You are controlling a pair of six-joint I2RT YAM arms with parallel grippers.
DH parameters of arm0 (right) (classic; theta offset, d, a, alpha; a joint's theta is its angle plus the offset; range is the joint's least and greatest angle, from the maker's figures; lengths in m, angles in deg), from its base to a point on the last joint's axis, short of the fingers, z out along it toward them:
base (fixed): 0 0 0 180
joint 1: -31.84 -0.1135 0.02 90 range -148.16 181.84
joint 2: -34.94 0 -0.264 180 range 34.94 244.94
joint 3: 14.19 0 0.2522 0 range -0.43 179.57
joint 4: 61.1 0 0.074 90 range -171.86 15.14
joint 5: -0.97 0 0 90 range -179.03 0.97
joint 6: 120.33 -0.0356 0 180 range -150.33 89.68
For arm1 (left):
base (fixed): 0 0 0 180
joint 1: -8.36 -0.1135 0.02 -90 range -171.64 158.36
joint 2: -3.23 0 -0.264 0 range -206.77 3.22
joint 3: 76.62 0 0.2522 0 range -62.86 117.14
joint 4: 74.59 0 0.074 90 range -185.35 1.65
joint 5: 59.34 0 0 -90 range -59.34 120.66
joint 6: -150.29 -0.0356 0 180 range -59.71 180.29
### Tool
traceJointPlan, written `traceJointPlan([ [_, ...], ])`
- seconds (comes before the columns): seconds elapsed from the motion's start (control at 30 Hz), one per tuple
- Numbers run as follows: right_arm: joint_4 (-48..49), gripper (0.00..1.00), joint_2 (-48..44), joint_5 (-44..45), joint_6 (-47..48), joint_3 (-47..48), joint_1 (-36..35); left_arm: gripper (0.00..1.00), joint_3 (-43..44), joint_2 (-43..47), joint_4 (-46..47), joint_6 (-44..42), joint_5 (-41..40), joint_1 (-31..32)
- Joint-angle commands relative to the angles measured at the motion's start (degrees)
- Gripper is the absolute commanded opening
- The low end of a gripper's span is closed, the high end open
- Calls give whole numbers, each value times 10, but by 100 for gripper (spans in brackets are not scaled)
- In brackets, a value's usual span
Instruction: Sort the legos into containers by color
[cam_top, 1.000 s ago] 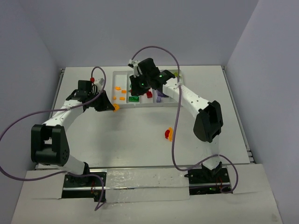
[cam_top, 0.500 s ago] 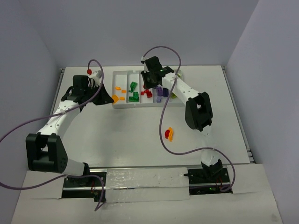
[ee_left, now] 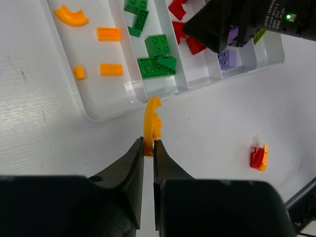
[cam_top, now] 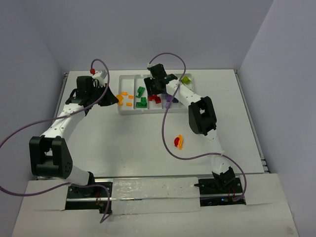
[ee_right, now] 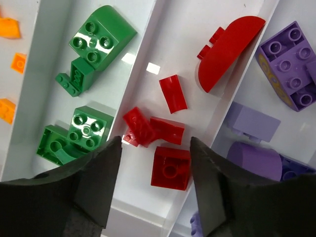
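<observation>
Left pincer pinching curved orange lego edgewise, orange compartment of tray at 11 o'clock, likely its destination | right pincer spread, empty, above red compartment | red-orange pair unsorted on table at 3 o'clock

My left gripper has swung the orange curved brick closer to the far edge. Meanwhile my right gripper has slid rightward and is now over the red compartment.

Nowhere any text clear enough to read. On the black housing of the right arm, beside a small green light, a line of white print, too small and blurred to make out. On one purple brick, a yellowish curved mark, not legible as letters or numbers.
</observation>
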Motion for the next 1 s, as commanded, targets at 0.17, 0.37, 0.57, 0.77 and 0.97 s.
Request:
traceJointPlan([
  [0.17,33,77,-74,-10,-5,-12,1,0,104,-102,76,-57,-65,-3],
  [0.37,37,91,-174,-44,0,-105,6,0,230,-234,57,-72,-78,0],
  [0.57,38,100,-288,-72,28,-227,33,8,325,-320,51,-77,-107,16],
  [0.77,9,100,-360,-87,38,-319,49,21,397,-387,28,-80,-139,35],
  [0.97,-24,100,-417,-93,47,-423,51,25,442,-429,18,-70,-162,39],
])
